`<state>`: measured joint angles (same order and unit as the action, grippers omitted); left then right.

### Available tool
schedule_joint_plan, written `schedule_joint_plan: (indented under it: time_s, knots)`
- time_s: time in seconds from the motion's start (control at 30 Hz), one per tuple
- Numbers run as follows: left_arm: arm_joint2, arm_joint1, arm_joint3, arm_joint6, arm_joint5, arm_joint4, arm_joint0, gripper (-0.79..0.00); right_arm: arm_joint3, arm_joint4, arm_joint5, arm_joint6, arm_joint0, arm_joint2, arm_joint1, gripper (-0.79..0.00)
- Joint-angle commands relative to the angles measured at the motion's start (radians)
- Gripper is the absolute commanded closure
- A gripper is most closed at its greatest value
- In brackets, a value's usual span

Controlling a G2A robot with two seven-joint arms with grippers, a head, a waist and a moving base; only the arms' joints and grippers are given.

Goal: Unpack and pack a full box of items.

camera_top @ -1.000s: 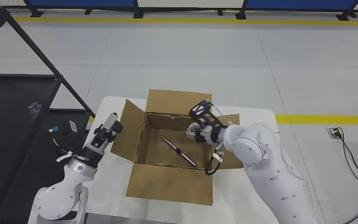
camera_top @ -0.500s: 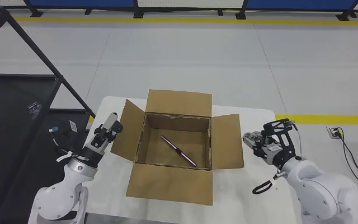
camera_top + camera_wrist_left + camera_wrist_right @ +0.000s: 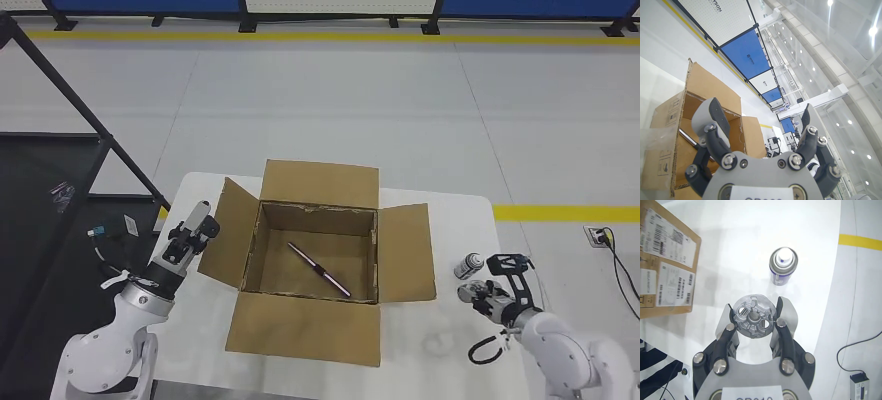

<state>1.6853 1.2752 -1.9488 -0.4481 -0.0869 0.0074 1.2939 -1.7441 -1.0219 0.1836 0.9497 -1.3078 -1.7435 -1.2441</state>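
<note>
White surface (image 3: 450, 215) with open cardboard box (image 3: 318, 183) in the middle, thin metal rod (image 3: 319, 269) lying inside it, right gripper (image 3: 755, 308) beside the box clamped on a round metal part (image 3: 753, 321), spray can (image 3: 783, 265) upright near it, left gripper (image 3: 761, 107) with fingers apart at the box's other side.

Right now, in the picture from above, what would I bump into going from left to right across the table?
left gripper → cardboard box, with a rod lying inside → spray can
</note>
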Motion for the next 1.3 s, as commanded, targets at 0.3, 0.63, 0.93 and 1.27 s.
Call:
schedule_joint_plan:
  time_s: [0.3, 0.63, 0.93, 1.27]
  knots:
    - [0.000, 0.000, 0.000, 0.000, 0.000, 0.000, 0.000, -0.785, 0.188, -0.068, -0.042, -0.008, 0.089, 0.060, 0.010, -0.043]
    - [0.000, 0.000, 0.000, 0.000, 0.000, 0.000, 0.000, -0.785, 0.228, -0.059, -0.046, -0.027, 0.109, 0.073, 0.018, -0.785]
    - [0.000, 0.000, 0.000, 0.000, 0.000, 0.000, 0.000, -0.785, 0.023, -0.022, -0.065, -0.101, 0.088, 0.033, 0.027, -0.785]
    - [0.002, 0.000, -0.003, 0.010, -0.002, -0.002, 0.005, -0.785, -0.287, 0.028, 0.080, -0.101, 0.203, 0.266, 0.023, -0.785]
